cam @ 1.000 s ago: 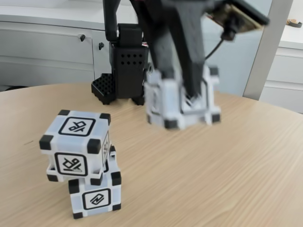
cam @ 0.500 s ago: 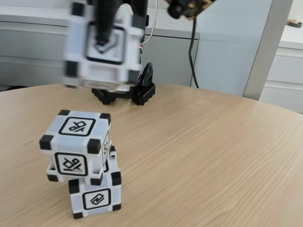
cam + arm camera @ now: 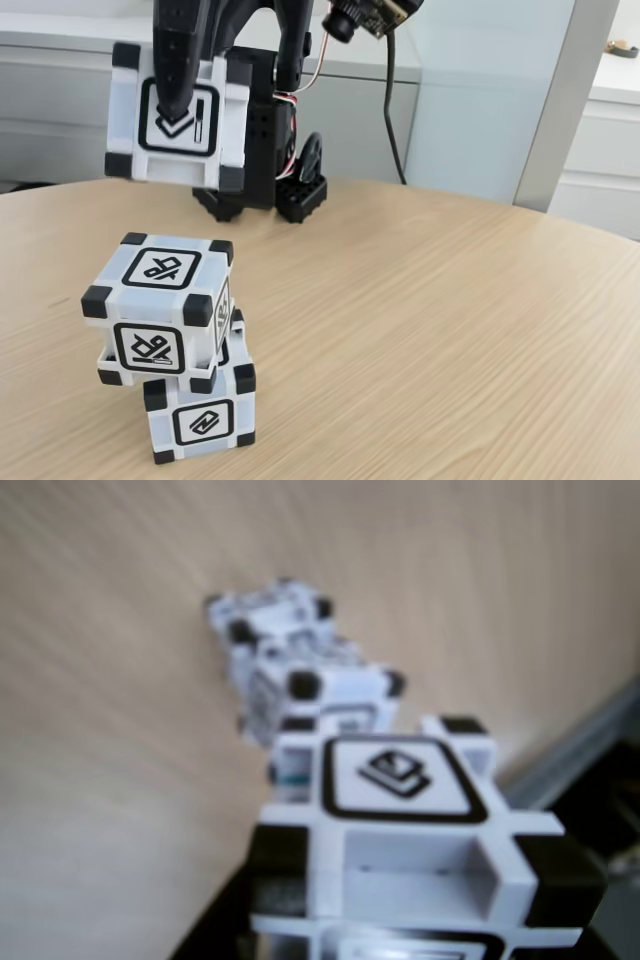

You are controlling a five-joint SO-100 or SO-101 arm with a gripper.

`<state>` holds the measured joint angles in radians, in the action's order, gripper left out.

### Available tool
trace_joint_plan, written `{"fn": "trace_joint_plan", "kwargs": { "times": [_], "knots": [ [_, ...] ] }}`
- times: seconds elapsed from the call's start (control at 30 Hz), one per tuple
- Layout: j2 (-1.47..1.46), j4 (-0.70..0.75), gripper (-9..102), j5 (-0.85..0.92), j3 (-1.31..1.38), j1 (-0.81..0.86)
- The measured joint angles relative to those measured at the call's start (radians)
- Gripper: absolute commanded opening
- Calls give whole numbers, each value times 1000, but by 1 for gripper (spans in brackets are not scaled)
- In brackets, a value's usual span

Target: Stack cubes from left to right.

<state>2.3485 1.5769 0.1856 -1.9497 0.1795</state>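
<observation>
Gripping third cube [image 3: 181, 115] in gripper [image 3: 180, 112], black finger pressing across its front face, jaws closed on it, hanging in air above and slightly behind the two-cube stack. Sitting on wooden table [image 3: 420, 330]: top cube [image 3: 158, 305] twisted, overhanging bottom cube [image 3: 200, 415] (blurry in wrist view, probably the same stack [image 3: 290, 670]).

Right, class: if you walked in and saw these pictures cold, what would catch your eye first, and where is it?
First, the cube held in the air by the arm's jaws, upper left in the fixed view and large in the wrist view's foreground. Next, the two-cube stack on the wooden table below it: the top cube sits skewed, overhanging the bottom cube to the left.
</observation>
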Motion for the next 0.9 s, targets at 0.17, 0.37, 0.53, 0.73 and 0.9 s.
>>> {"fn": "trace_joint_plan", "kwargs": {
  "times": [0.17, 0.37, 0.53, 0.73, 0.9],
  "knots": [
    [-124, 6, 0, -12, 126, 6],
    [-242, 9, 0, -21, 232, 8],
    [-282, 83, 0, -34, 239, 8],
    [-353, 133, 0, -58, 241, 6],
    [-373, 133, 0, -58, 241, 8]
  ]
}}
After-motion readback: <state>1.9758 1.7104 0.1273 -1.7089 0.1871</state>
